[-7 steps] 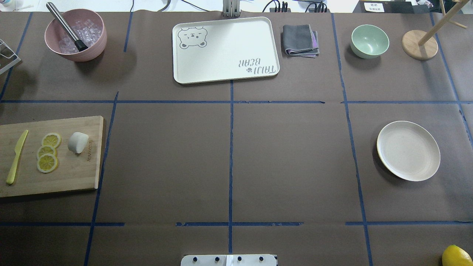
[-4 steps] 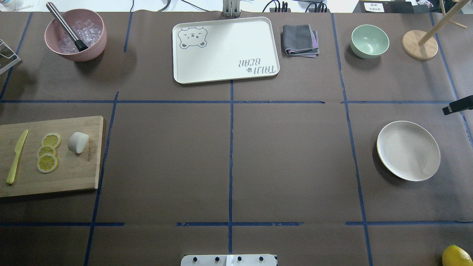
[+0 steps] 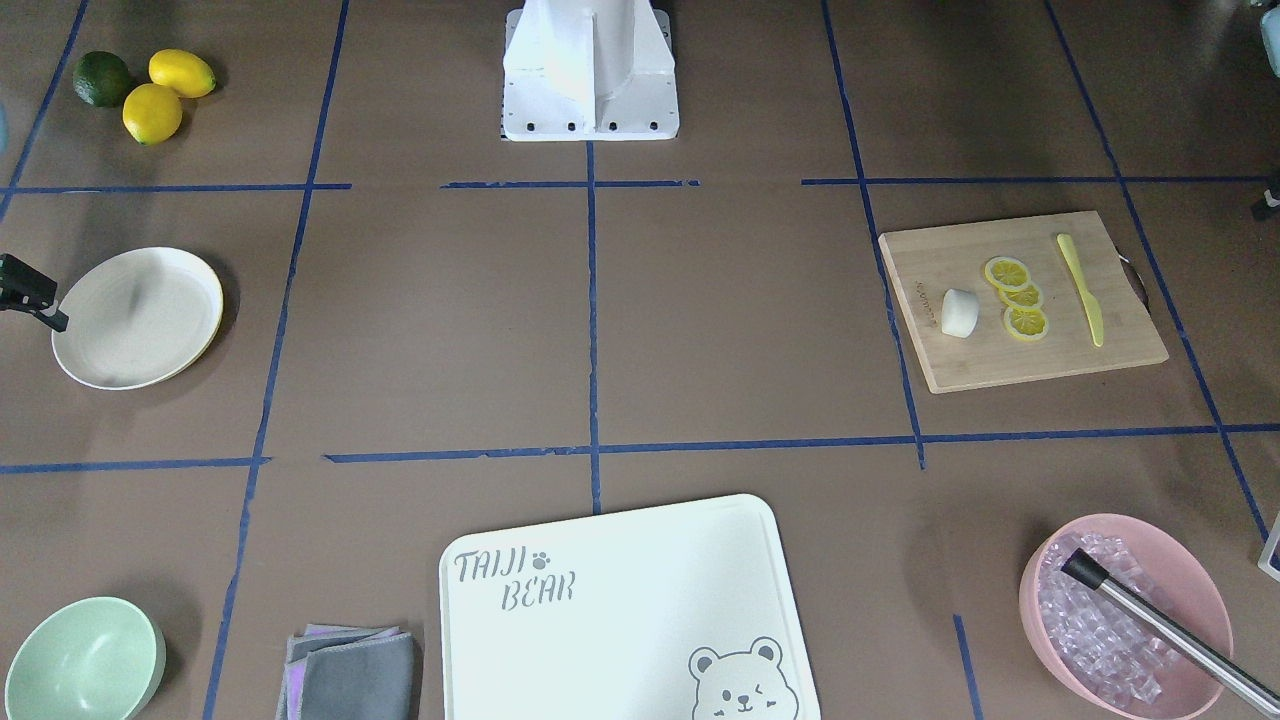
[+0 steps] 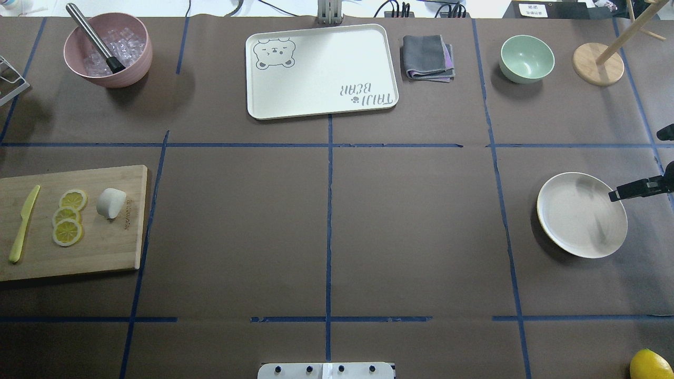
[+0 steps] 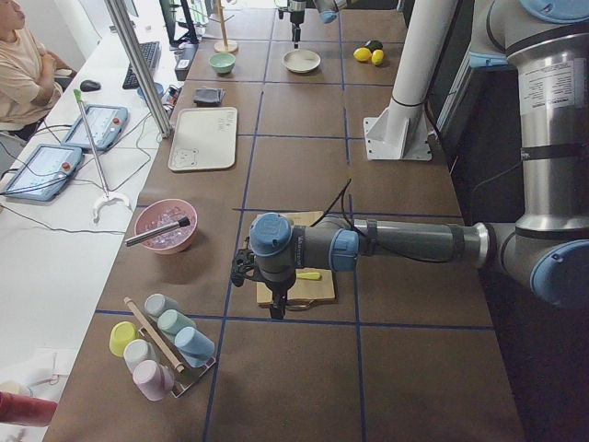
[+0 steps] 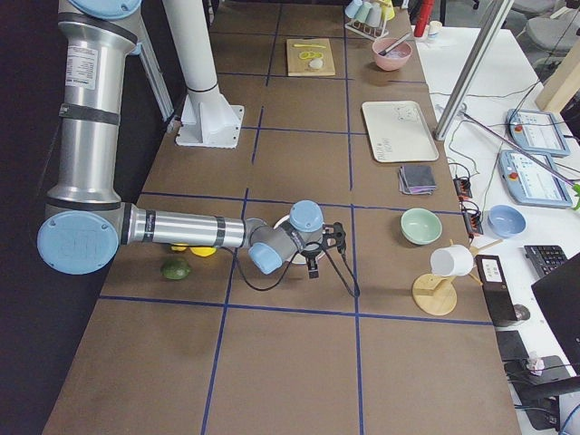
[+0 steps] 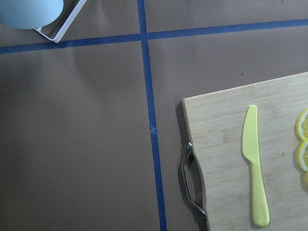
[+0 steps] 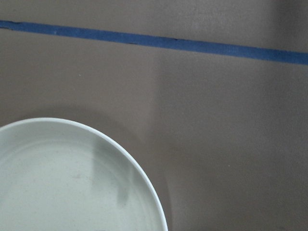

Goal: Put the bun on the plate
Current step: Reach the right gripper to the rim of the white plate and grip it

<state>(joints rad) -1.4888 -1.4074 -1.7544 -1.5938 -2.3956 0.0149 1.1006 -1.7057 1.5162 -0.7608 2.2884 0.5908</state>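
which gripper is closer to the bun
Left. The left gripper hangs at the knife end of the cutting board holding the bun; the right gripper is across the table at the plate.

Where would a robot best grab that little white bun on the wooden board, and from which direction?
Probably from straight above, closing on the bun across its shorter width. It lies low on the cutting board with nothing over it, and the lemon slices sit close beside it, so a sideways approach looks cramped.
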